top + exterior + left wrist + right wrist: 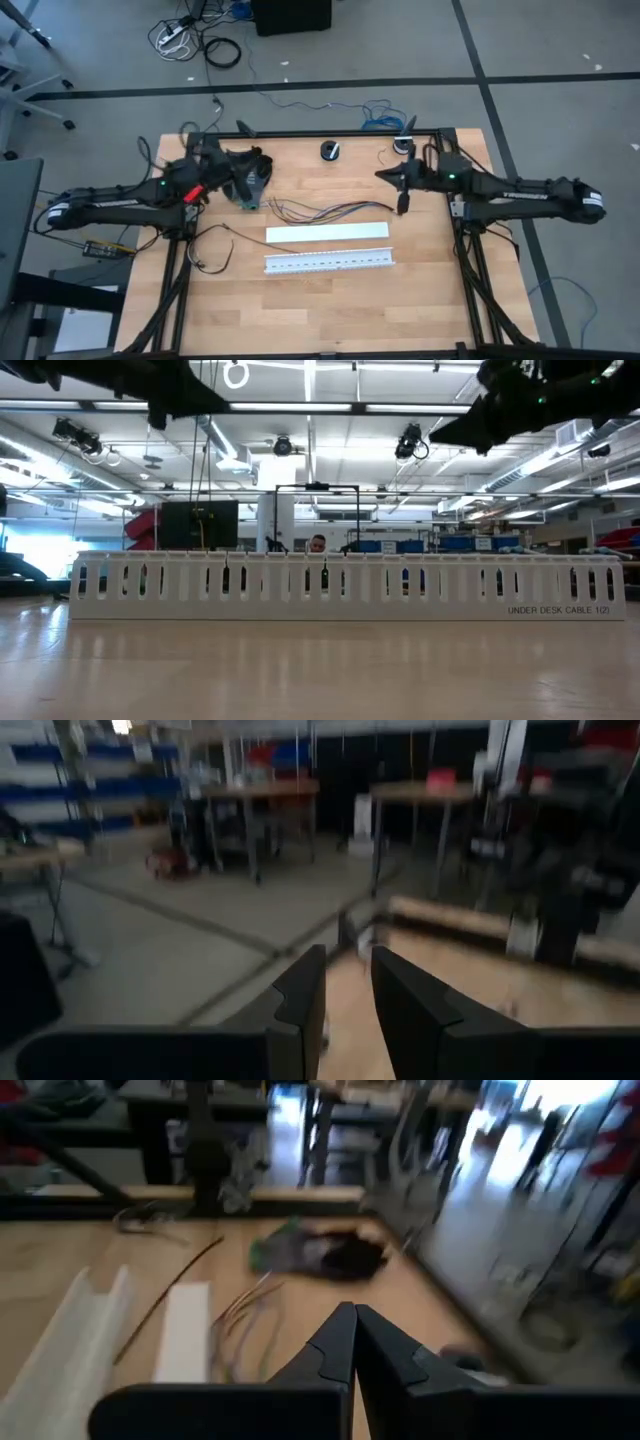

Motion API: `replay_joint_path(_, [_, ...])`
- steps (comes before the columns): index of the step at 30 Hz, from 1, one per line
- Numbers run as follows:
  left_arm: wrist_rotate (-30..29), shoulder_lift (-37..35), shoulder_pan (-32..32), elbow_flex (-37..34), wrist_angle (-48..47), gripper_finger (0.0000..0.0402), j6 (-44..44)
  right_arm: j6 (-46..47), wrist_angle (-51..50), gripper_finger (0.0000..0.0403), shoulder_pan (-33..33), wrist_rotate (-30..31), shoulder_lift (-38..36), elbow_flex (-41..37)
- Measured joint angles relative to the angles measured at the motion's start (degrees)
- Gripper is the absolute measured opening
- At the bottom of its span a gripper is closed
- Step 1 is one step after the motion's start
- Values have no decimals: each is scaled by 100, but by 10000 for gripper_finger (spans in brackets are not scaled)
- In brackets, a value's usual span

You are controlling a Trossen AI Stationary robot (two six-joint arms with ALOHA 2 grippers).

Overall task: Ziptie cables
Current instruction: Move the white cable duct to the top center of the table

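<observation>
Wooden table (330, 300) under me, grey floor around it, a workshop hall beyond in the low view. My right gripper (402, 208) hangs above the table toward its right edge, fingers pressed together with nothing between them; its wrist view shows the two tips (352, 1342) meeting. My left gripper (345, 995) is up by the far left corner, fingers parted by a narrow gap, and I see nothing in that gap; in the high view it sits above a dark-and-green module (250, 185).

The cables (325, 211), one loose bundle of several thin wires, lie across the middle of the table, fanning from the module toward the right gripper, which hangs over their right end.

Count: two white duct pieces, one plain cover (327, 233) just nearer than the cables, and one slotted duct (328, 262) beside it, toward the near edge. Two small dark round objects sit by the far edge.
</observation>
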Motion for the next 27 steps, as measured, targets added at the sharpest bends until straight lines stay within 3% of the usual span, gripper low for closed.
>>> replay_joint_path(7, [1490, 581, -98, -2, -472, 78, -470, 642, -190, 7, 319, -982, 761, 2])
replay_joint_path(13, [2078, 1002, -479, -2, -424, 78, -341, 1042, -208, 24, 906, -1038, 1173, 2])
replay_joint_path(18, [2080, 1110, -684, -2, -205, 78, -344, 1447, -216, 88, 1289, -982, 1336, 4])
replay_joint_path(27, [2038, 1120, -778, -2, -19, 78, -337, 1179, -66, 215, 2215, -132, 1911, 9])
